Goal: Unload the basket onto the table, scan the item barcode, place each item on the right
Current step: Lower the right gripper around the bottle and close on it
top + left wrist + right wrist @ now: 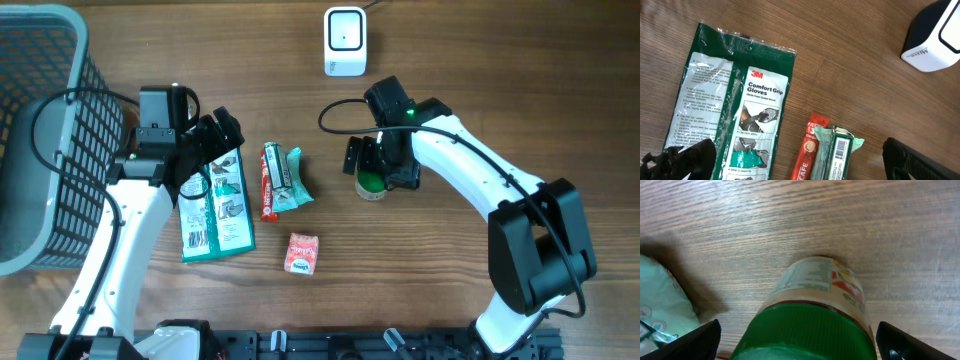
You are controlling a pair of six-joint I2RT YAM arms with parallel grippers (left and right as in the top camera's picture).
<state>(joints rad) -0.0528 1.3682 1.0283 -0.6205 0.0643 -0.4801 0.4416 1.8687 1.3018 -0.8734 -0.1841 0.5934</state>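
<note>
- The right gripper hangs over a short jar with a green screw lid and a printed paper label. Its two fingers stand wide apart, one on each side of the lid, and neither presses it. Nothing is grasped.
- The jar stands upright on the brown wooden table, a little to the 3 o'clock side of the table's middle. The white box-shaped barcode scanner is at about 11 o'clock from the jar, well apart from it.
- The step in hand, as I judge it, is to take hold of the jar. In the right wrist view the lid looks roughly centred between the fingers, which is good, because an off-centre closing would push the jar sideways.
- It is better to go lower before closing, so that the pads meet the side wall of the lid and not only its top edge. A round, smooth thing can slip or tilt from a shallow grip.
- I cannot see a barcode on the jar. The label shows small print on one side and coloured print on the other. After lifting, the jar will probably need turning until the code faces the scanner's window.
- The left gripper is released and empty, above the flat green-and-clear packet of gloves.
- The packets lie at 9 o'clock from the jar, so a path towards 11 o'clock should avoid them.
</note>
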